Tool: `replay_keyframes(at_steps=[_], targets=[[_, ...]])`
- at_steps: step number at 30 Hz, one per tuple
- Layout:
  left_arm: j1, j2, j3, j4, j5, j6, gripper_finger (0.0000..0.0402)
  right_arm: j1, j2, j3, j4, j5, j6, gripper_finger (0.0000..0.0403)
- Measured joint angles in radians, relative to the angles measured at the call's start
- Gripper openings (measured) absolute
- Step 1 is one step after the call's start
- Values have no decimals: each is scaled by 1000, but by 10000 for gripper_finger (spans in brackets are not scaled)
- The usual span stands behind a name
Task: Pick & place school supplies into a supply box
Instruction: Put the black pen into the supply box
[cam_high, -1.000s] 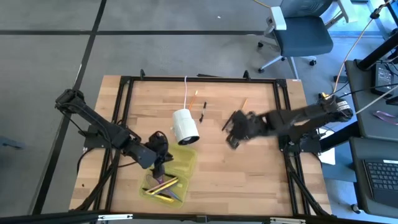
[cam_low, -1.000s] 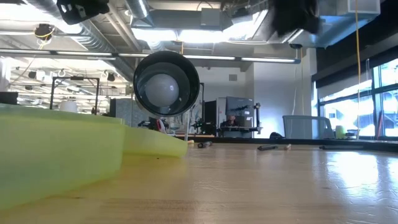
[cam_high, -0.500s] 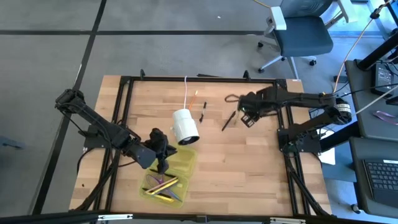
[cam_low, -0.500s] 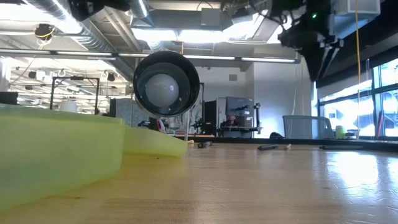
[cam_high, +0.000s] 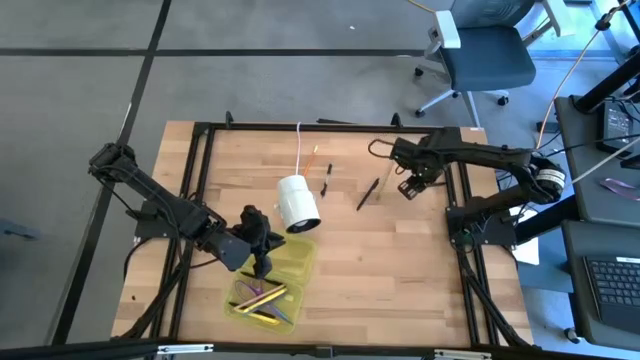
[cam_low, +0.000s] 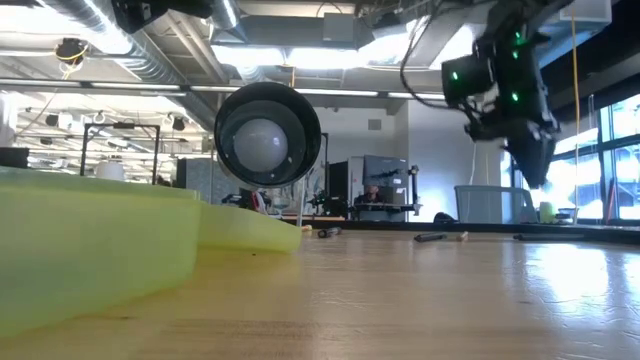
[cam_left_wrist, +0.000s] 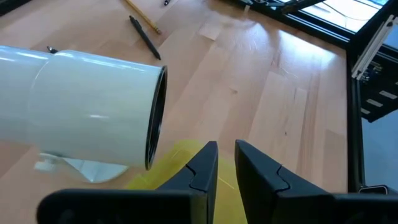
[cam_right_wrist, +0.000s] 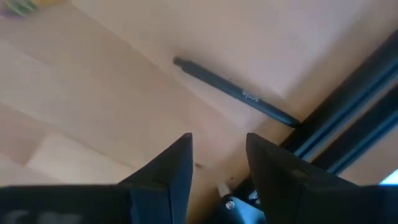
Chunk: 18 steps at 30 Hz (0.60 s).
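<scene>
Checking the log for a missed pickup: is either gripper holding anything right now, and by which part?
Nothing is held. The right gripper is open above the table with a black pen lying ahead of it; the left gripper hangs empty over the yellow box.

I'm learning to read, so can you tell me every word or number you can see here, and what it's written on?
No word or number can be read.
Black pen: a small pale print on its barrel, too blurred to read.
White cylinder, yellow-green supply box, table: no writing shows.
Right pincer, open, points toward that pen; the left pincer hangs over the box.
</scene>
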Motion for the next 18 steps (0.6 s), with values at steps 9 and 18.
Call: replay_keyframes(at_steps=[9, 18], targets=[[0, 0, 0, 0, -2, 0, 49, -26, 0, -174, 207, -10, -36, 154], [0, 0, 0, -1, -33, 1, 50, -33, 0, -186, 357, -9, -159, 154]])
